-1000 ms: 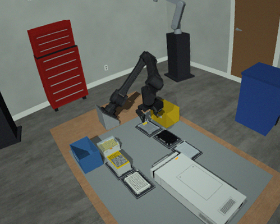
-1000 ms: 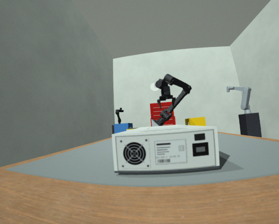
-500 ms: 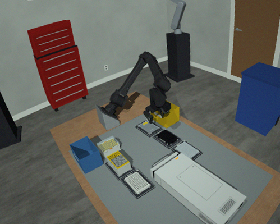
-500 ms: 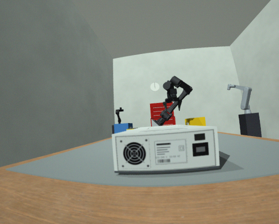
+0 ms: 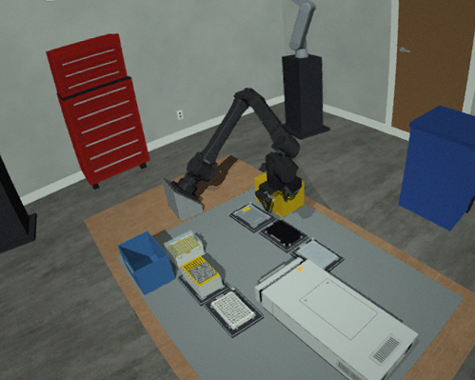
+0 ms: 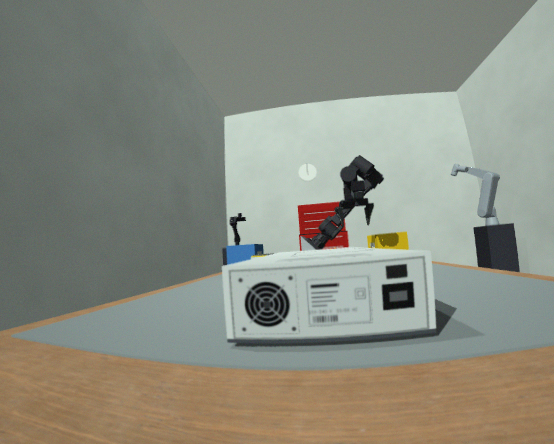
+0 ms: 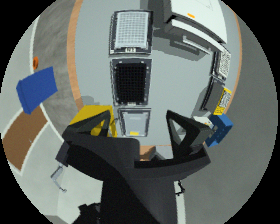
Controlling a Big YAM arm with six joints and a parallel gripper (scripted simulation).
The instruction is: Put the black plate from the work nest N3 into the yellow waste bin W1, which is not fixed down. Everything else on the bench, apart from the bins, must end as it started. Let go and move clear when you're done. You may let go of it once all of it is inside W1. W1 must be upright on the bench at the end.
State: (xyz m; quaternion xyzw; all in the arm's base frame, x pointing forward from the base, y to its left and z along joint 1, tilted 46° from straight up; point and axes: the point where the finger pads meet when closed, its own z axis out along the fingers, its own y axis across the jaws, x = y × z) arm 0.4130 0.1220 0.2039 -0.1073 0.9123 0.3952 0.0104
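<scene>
The black plate (image 5: 282,234) (image 7: 131,81) lies flat in the middle nest of a row of three on the grey mat. The yellow bin W1 (image 5: 293,204) (image 6: 389,240) (image 7: 88,116) stands upright at the far end of that row. My gripper (image 5: 274,197) (image 6: 368,214) (image 7: 138,113) is open and empty. It hangs over the near edge of the bin and the nest with a grey plate (image 5: 252,215) (image 7: 134,122), short of the black plate. In the wrist view the black plate lies just ahead of the fingers.
A pale plate (image 5: 319,254) (image 7: 131,28) fills the third nest. A large white instrument (image 5: 337,315) (image 6: 327,300) stands in front. A blue bin (image 5: 147,268) (image 7: 38,90), two tip boxes (image 5: 184,245) (image 5: 201,273) and a white well plate (image 5: 232,309) lie to the left.
</scene>
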